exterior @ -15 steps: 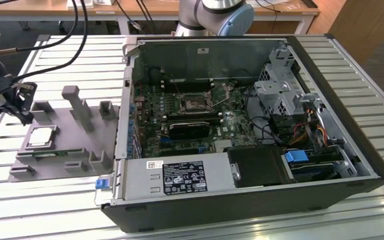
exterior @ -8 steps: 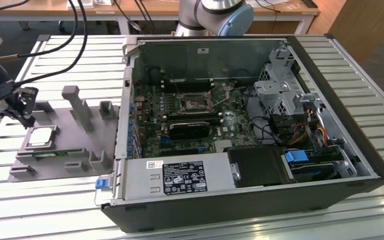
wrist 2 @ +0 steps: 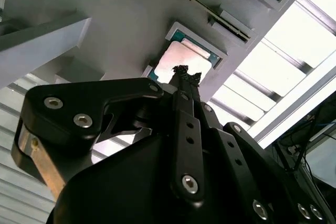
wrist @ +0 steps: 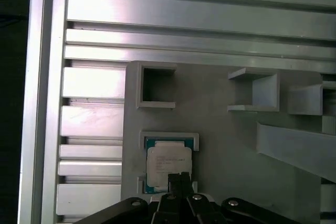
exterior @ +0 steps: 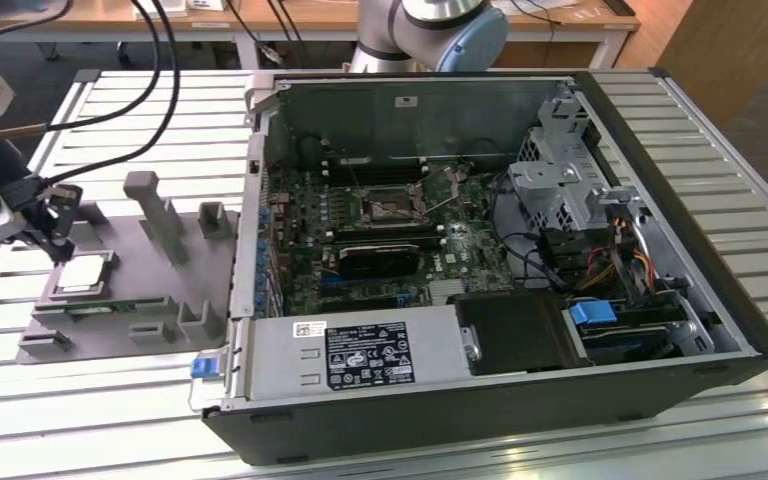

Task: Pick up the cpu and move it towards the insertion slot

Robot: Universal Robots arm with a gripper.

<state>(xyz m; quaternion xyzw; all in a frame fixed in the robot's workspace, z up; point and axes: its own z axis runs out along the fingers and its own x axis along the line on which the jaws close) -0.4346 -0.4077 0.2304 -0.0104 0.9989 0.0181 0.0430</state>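
While the cpu (exterior: 81,272) lies flat in its framed recess on the grey tray (exterior: 144,270), near the tray edge farthest from the computer case (exterior: 704,230), the gripper (exterior: 59,252) hangs right over it. Its tips point down at the chip's silvery top. In both wrist views the two fingers (wrist: 174,182) look pressed together, with a hairline at most between them. The pincer therefore reads as clenched on nothing: the tips sit over the cpu (wrist 2: 181,56) lid, not at its sides, and whether they touch the metal cannot be told. The recess walls hug the chip's edges and keep it square and level, which is probably why the arm comes at it from straight above. The tray's raised blocks and posts stand apart from the recess, so the fingers have room around it. The insertion slot (exterior: 391,210) sits well apart, inside the open case on the green board. It is framed by its shiny bracket and faces up, so a flat chip could be lowered into it. By this reading the pick has not been made, and the cpu (wrist: 168,163) has not left the tray.
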